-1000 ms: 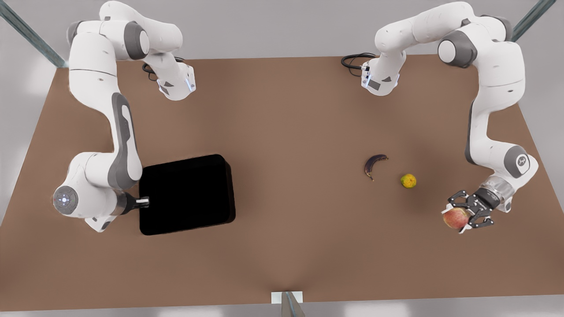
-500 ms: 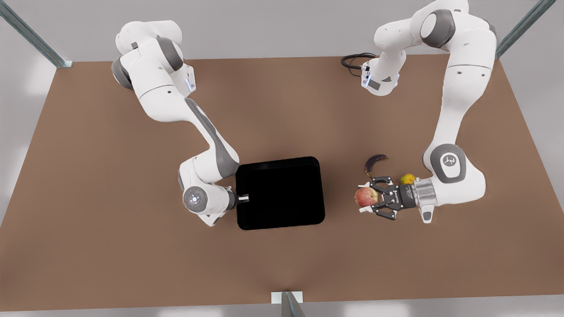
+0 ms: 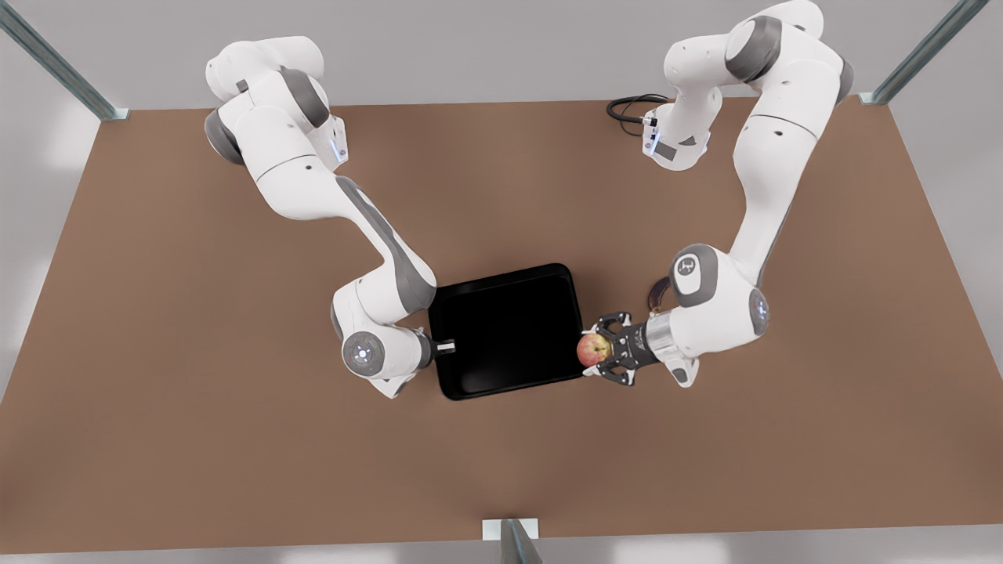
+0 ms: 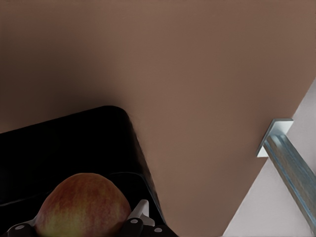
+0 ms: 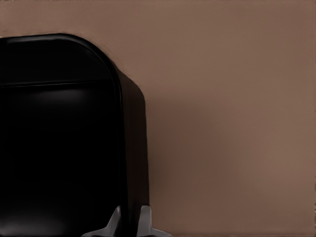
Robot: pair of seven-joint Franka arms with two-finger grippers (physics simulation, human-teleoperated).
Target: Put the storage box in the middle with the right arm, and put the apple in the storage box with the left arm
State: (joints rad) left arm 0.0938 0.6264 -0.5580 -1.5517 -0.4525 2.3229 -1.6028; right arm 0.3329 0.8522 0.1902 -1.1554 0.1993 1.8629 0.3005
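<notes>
While the brown bench [image 3: 501, 470] spreads wide under everything, the two white arms reach in from its far corners toward its middle. The right arm [image 3: 313, 188] comes down on the front view's left, the left arm [image 3: 752, 196] on the front view's right. Between them lies the storage box [image 3: 509, 333], glossy black, slightly turned on the bench, about midway across.

The right hand [image 3: 448, 345] sits at the box's edge on the front view's left, its white-tipped fingers closed narrowly over the low wall; the right wrist view shows the two tips [image 5: 144, 219] straddling that wall, one inside and one outside, near a rounded corner of the storage box [image 5: 59, 148].

The left hand [image 3: 599, 351] hovers at the opposite edge, its fingers clamped around the apple [image 3: 593, 350], which hangs right at the box's rim on the front view's right. In the left wrist view the apple [image 4: 84, 205] is red with a yellow-green blush, held over the inside of the black box [image 4: 74, 143] close to a corner, with bare bench beyond.

A dark banana [image 3: 657, 291] peeks out beside the left arm's elbow joint, mostly hidden by it. A black cable [image 3: 627, 108] coils at the bench's far edge, and a metal post [image 4: 291, 163] stands at the bench's border.
</notes>
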